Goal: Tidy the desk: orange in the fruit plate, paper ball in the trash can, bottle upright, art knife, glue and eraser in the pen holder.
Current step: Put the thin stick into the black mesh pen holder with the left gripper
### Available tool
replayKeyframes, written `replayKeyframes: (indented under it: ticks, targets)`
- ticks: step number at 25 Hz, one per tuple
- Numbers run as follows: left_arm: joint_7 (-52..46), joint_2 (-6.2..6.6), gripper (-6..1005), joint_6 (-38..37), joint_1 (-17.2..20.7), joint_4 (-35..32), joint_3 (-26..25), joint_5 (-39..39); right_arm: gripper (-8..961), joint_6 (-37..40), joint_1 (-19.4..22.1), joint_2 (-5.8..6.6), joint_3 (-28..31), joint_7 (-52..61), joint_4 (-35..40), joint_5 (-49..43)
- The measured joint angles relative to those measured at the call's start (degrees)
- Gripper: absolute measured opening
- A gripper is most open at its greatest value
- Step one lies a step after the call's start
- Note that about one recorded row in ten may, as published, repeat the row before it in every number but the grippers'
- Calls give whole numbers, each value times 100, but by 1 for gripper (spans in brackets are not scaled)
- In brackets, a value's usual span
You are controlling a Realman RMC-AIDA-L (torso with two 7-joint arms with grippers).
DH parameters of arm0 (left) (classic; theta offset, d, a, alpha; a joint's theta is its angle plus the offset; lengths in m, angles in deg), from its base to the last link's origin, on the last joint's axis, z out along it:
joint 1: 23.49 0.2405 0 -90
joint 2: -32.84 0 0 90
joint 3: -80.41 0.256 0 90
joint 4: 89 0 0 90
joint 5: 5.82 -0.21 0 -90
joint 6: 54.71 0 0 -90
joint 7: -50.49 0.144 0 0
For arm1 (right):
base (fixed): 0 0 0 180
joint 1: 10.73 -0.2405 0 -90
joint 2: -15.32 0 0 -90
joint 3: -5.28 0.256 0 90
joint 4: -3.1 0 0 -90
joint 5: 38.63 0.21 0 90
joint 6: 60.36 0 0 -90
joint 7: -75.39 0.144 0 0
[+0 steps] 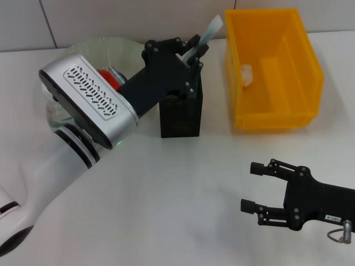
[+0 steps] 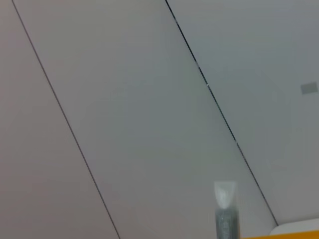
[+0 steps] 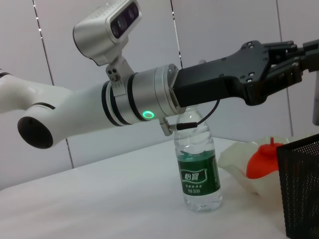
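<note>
Glue (image 1: 211,29) in left gripper (image 1: 195,51), just above pen holder (image 1: 181,116) rim.

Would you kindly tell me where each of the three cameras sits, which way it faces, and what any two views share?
Head view: on the head, looking down at the table; left gripper holds a tube over the pen holder, right gripper hovers open.
Left wrist view: faces the wall; only the tube's tip shows, no fingers.
Right wrist view: low, looking across at the bottle, orange and left arm.
Shared: head and right wrist views both show the pen holder and orange.
</note>
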Motion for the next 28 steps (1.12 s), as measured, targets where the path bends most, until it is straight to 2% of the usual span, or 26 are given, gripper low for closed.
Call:
replayKeyframes:
  ticks: [13, 19, 28]
  targets:
    - [-20, 0, 138, 245, 46, 29, 68, 11, 833, 5, -22, 0, 5, 0, 0, 1]
    - [-520, 0, 138, 245, 35, 69, 78, 14, 834, 31, -40, -5, 18, 0, 0, 1]
    - [-685, 0, 135, 252, 0, 215, 79, 14, 834, 41, -43, -9, 28, 3, 0, 11]
